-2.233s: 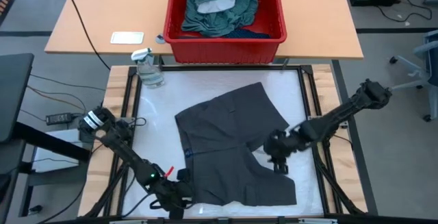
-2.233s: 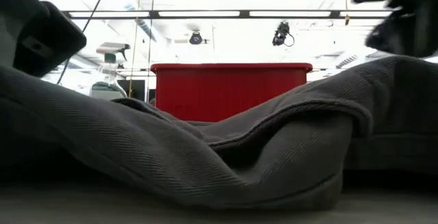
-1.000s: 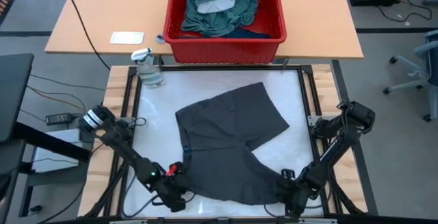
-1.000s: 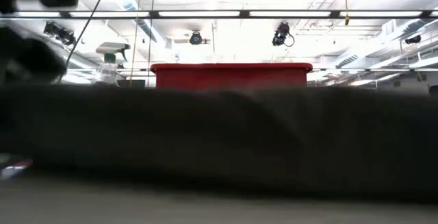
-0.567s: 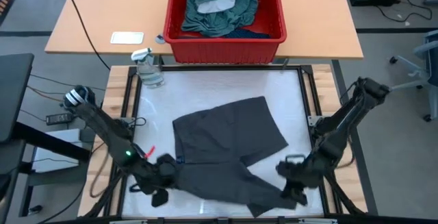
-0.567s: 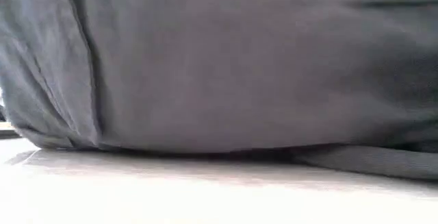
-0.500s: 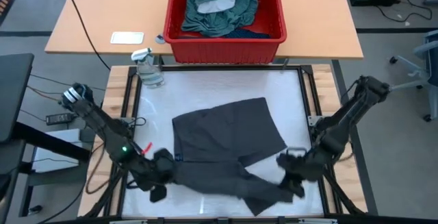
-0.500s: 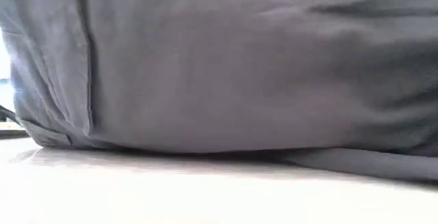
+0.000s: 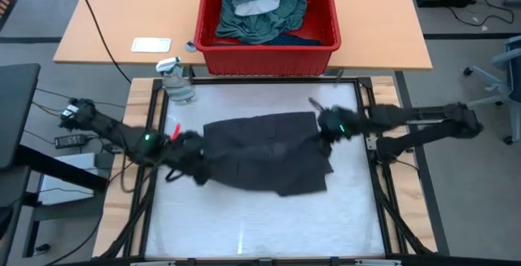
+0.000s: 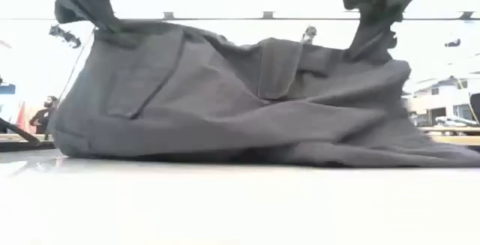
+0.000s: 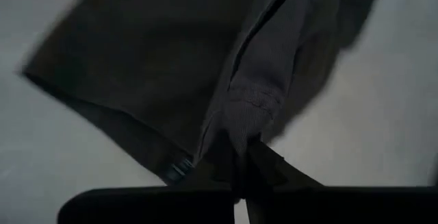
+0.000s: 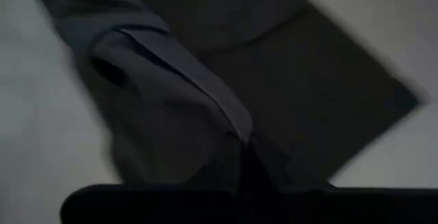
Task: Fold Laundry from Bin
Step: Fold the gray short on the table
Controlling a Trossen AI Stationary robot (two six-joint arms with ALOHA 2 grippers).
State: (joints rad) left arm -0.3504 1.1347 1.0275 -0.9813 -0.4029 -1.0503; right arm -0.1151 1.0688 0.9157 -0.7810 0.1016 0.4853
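Observation:
Dark grey shorts [image 9: 264, 156] are held up over the middle of the white table top, between my two grippers. My left gripper [image 9: 192, 157] is shut on their left end and my right gripper [image 9: 327, 129] on their right end. In the low view the cloth [image 10: 240, 103] hangs from both grippers as a sagging sheet, its lower edge [image 10: 247, 155] lying on the table. The red bin [image 9: 269, 50] stands on the wooden table beyond the far edge, with teal-green laundry [image 9: 264, 6] heaped in it. My left gripper pinches a bunched, seamed fold of the shorts [image 11: 236, 125] between its two fingers, slanting down from the table's left. The cloth hangs below the fingers with its lower part on the table. My right gripper pinches a hemmed fold of the shorts [image 12: 229, 118] between its two fingers, slanting down from the table's right. The cloth hangs from it, sagging toward the other gripper, and its lower part lies on the table.
A clear spray bottle [image 9: 177, 80] stands at the far left corner of the work area. A white card [image 9: 151, 45] lies on the wooden table left of the bin. Bare white surface [image 9: 260, 225] lies between the shorts and the near edge.
Both grippers have risen from the near edge and gone toward the far edge, having shut on the shorts. The shorts' near part has been lifted and carried over toward the far part, which has stayed on the table.

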